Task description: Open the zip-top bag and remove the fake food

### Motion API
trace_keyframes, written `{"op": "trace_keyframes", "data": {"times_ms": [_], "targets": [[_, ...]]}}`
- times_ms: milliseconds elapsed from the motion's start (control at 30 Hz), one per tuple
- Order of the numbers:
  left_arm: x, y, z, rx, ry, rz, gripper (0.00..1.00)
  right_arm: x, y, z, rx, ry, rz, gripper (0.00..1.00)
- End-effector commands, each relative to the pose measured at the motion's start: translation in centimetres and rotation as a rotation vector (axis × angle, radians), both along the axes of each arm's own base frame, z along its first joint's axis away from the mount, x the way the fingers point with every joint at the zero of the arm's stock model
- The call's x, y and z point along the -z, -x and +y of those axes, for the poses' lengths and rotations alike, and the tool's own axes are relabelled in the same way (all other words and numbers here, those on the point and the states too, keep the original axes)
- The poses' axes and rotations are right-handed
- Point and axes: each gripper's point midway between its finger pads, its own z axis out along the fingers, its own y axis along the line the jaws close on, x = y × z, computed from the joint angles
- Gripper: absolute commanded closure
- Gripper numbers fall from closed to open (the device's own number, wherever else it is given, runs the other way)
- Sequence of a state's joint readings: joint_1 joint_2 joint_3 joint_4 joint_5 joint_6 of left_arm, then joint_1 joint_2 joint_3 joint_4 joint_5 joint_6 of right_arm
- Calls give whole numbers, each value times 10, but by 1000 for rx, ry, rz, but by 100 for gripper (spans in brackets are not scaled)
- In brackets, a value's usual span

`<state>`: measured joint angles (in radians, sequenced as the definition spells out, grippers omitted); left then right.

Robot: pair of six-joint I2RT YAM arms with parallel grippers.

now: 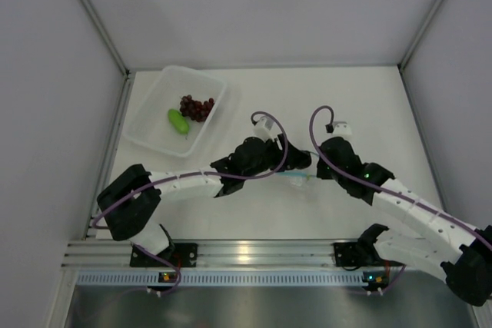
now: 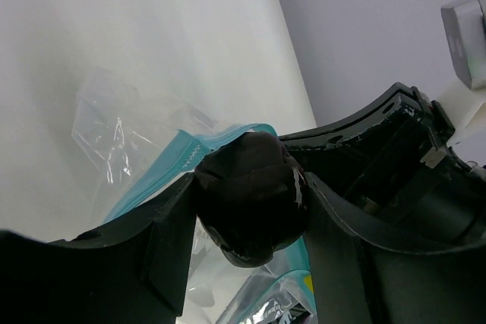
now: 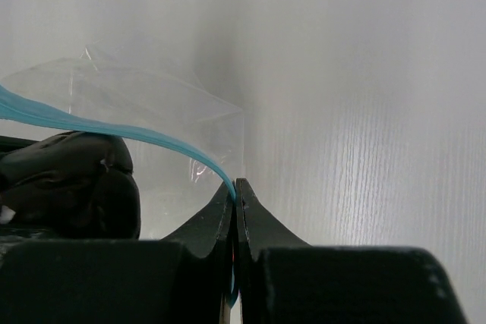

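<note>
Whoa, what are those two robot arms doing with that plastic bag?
They are emptying toy food out of a clear bag. The right hand pinches the bag's blue strip, holding it. The left hand grips a dark lump right at the bag's mouth. The toy grapes and a green piece already lie in the plastic tub at the back left.

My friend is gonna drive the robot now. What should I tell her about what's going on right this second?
Left gripper: shut on the small dark roundish lump, at the mouth of the small clear crinkly plastic bag.
Right gripper: shut on the bag's light blue zip strip.
The dark red-purple grape bunch and bright green oblong piece lie in the translucent rectangular tub.
Done: bag open, two pieces out.
Left: draw the lump clear of the bag, probably into the tub.
</note>
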<state>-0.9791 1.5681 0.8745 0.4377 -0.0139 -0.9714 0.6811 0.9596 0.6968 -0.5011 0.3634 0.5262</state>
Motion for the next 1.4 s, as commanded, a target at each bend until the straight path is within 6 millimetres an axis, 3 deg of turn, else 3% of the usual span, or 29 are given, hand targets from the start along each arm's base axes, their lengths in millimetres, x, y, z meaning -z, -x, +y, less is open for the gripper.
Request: {"op": "trace_keyframes", "data": {"times_ms": [0, 300, 467, 567, 600, 700, 800, 900, 1000, 1167, 1367], "targets": [[-58, -1, 2, -14, 233, -75, 100, -9, -4, 9, 3, -67, -61, 100], [-59, -4, 0, -19, 269, -91, 100, -6, 1, 9, -18, -58, -61, 100], [-50, -1, -13, 62, 205, -110, 100, -18, 3, 12, -51, -69, -88, 100], [-33, -1, -14, 70, 145, -101, 92, -25, 4, 13, -60, -78, -105, 100], [-30, -3, -13, 59, 138, -102, 85, -26, 4, 13, -60, -76, -107, 100], [-23, -3, -15, 69, 122, -99, 79, -23, 4, 12, -59, -68, -100, 100], [-11, -2, -19, 87, 96, -84, 88, -20, 4, 13, -61, -60, -91, 100], [3, -1, -21, 101, 72, -71, 81, -19, 4, 14, -65, -55, -87, 100], [14, 0, -23, 109, 57, -50, 80, -17, 4, 16, -71, -60, -82, 100], [13, 1, -35, 140, 85, -16, 75, -11, 4, 27, -90, -109, -78, 100], [13, 2, -38, 147, 106, 3, 73, 0, 4, 25, -84, -87, -54, 100]]}}
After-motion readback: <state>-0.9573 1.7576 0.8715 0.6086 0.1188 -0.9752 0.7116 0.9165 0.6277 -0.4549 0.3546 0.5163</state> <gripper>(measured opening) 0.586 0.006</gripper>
